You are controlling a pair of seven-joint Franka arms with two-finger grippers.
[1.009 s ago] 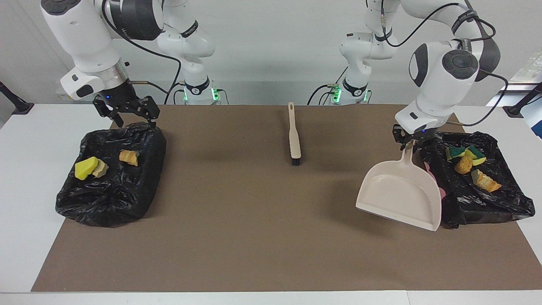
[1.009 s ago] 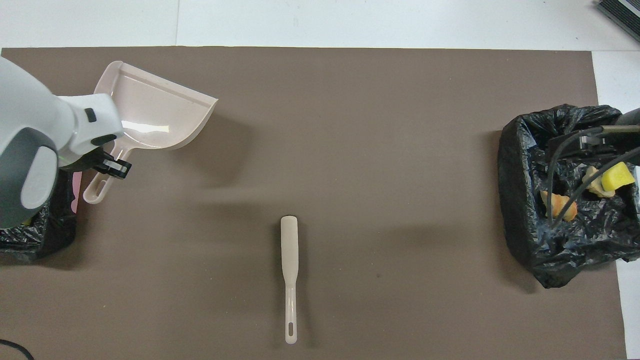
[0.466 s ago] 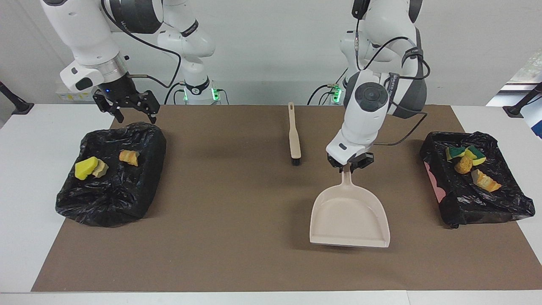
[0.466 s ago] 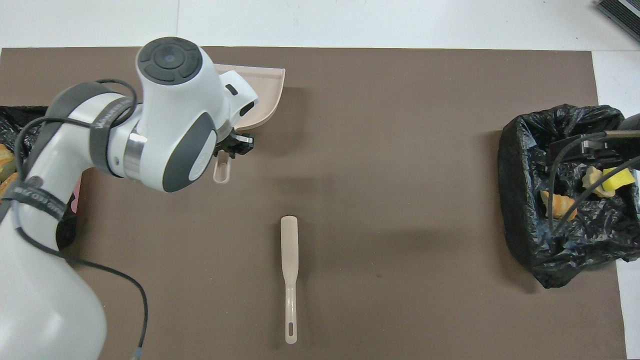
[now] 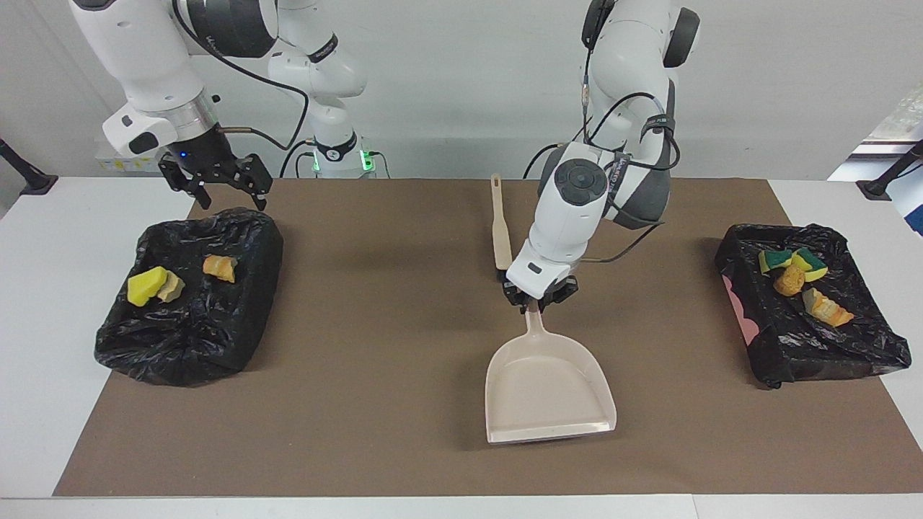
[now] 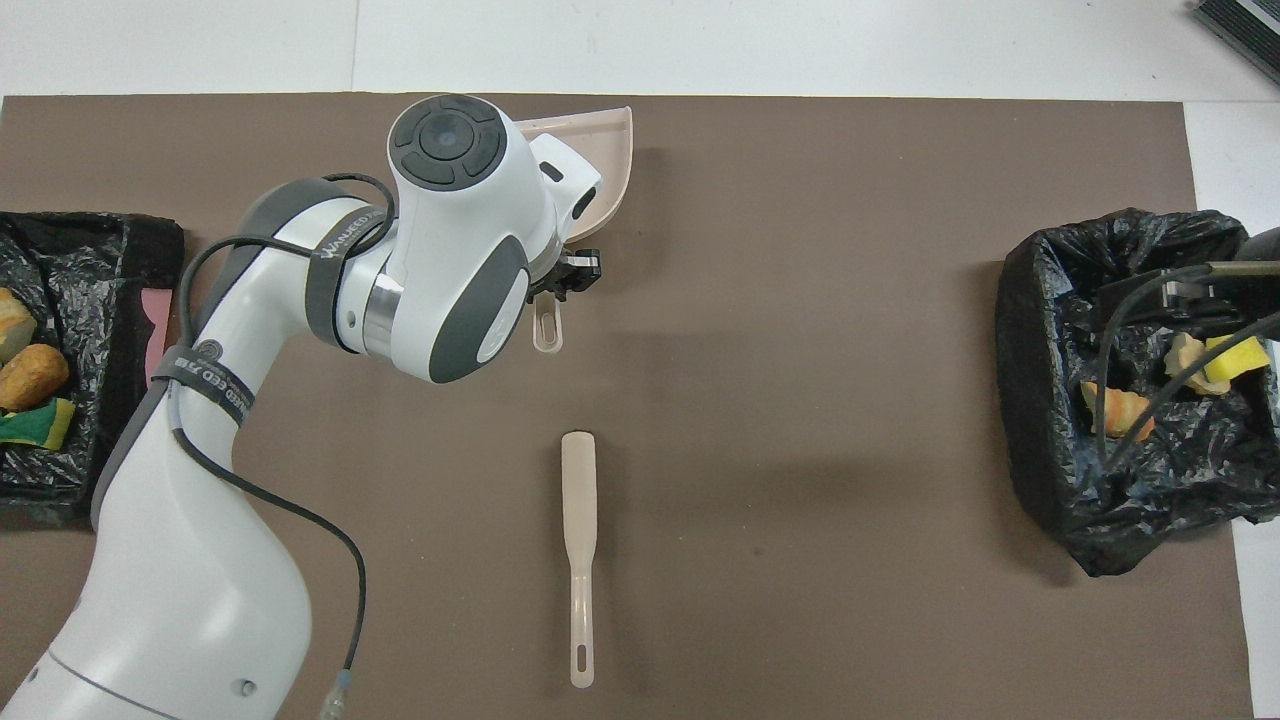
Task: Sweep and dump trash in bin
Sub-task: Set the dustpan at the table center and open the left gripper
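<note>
Gripping the dustpan (image 5: 549, 386) by its handle, the left gripper (image 5: 537, 299) is pinched tight on the stem just above the pan's bowl, so the pan hangs out from the claw with its open lip pointing away from the robots. Taking the brush (image 5: 501, 231) as the landmark: it lies flat at mid-table with its handle toward the robots, and the pan sits just farther from the robots than its bristle end, empty and held above the brown mat (image 5: 375, 404), not touching it. Chunks of trash (image 5: 155, 283) lie in the black-lined bin (image 5: 184, 346) toward the right arm's end from the brush, and more in the other bin (image 5: 829, 346) toward the left arm's end. The right gripper (image 5: 216, 193) waits high over its bin, fingers spread and empty. Judging by the bare mat, the pan is probably being set down.
</note>
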